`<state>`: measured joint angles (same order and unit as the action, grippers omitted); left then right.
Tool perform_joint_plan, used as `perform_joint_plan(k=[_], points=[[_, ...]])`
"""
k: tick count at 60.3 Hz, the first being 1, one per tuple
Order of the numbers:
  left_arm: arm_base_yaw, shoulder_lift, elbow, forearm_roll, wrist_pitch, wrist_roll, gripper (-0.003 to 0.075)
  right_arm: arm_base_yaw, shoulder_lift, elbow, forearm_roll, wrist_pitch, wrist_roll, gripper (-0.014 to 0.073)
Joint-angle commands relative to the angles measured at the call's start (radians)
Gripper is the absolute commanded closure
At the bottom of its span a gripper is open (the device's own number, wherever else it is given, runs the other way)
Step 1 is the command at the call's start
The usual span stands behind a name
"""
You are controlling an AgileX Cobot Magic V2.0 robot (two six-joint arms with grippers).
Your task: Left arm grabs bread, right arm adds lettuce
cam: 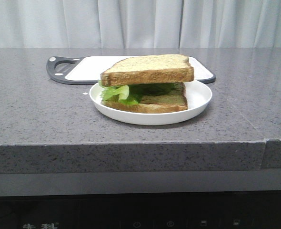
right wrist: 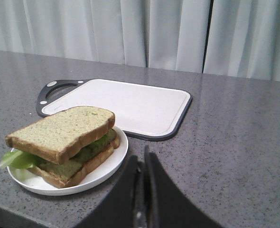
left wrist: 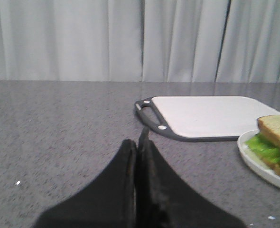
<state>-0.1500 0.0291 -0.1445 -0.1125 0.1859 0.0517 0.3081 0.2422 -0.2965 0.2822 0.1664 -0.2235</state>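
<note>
The bench (cam: pixel 45 119) was a grey speckled stone slab with a thick front edge, backed by pale pleated curtains (cam: pixel 140 21). Near its middle sat a white plate (cam: pixel 200 98); on it the bread (cam: pixel 147 69) lay as the top slice over the lettuce (cam: pixel 116 93) and a lower slice (cam: pixel 162 102). Behind the plate, toward the back edge, lay a white cutting board (cam: pixel 90 67) with a dark rim. The left hand (left wrist: pixel 136 147) and right hand (right wrist: pixel 142 164) were both closed tight, holding nothing, above bare bench

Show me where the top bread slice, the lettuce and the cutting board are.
top bread slice (cam: pixel 147 63), front view, middle of its upper face
lettuce (cam: pixel 115 92), front view, the leaf poking out between slices
cutting board (right wrist: pixel 130 105), right wrist view, its white surface
</note>
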Motion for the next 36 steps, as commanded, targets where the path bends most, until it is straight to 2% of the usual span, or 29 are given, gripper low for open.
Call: perform_joint_plan(k=[1, 11, 15, 36], points=[[0.059, -0.016, 0.02, 0.004, -0.068, -0.016, 0.0741, -0.006, 0.008, -0.027, -0.003, -0.086, -0.006, 0.0655], [0.159, -0.054, 0.122, 0.004, -0.105, -0.016, 0.0741, -0.006, 0.008, -0.027, -0.003, -0.086, -0.006, 0.0655], [0.161, -0.054, 0.157, 0.015, -0.146, -0.016, 0.0741, -0.006, 0.008, -0.027, -0.003, -0.086, -0.006, 0.0655], [0.153, -0.054, 0.154, 0.01, -0.122, -0.016, 0.0741, -0.006, 0.008, -0.027, -0.003, -0.086, -0.006, 0.0655]])
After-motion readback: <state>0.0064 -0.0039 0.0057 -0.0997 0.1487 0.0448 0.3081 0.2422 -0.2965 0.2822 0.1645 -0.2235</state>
